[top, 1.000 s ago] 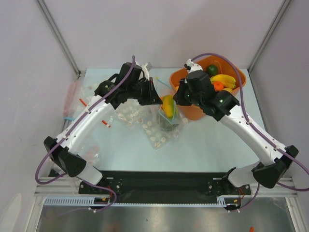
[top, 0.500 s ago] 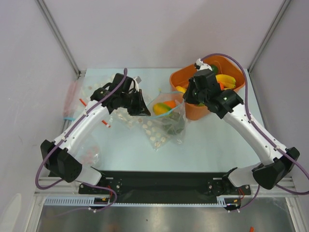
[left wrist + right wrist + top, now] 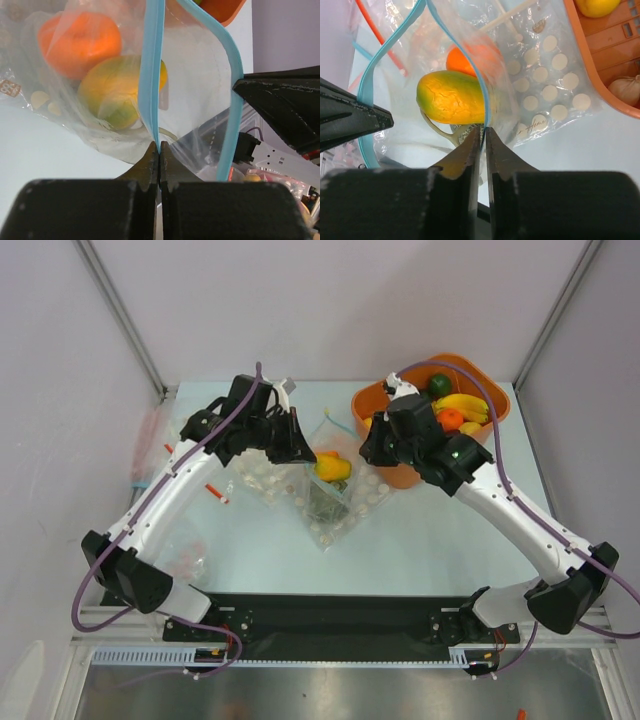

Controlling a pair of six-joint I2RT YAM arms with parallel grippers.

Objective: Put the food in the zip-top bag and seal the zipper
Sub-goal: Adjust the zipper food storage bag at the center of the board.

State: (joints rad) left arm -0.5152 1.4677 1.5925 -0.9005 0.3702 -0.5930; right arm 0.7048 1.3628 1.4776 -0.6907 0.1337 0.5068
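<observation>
Both pinches should hold only the thin light-blue zipper strip, mouth up, so nothing rolls out. Left gripper and right gripper, arms reaching inward, are each clamped on opposite lips of the clear soft-plastic zip-top bag. It sits mid-counter near the far edge, containing a yellow-green toy mango and an orange toy fruit.

Faint cursive print on the dotted bag, beside the orange basket, is too blurred to read. Nothing is legible on the zip-top bag.
</observation>
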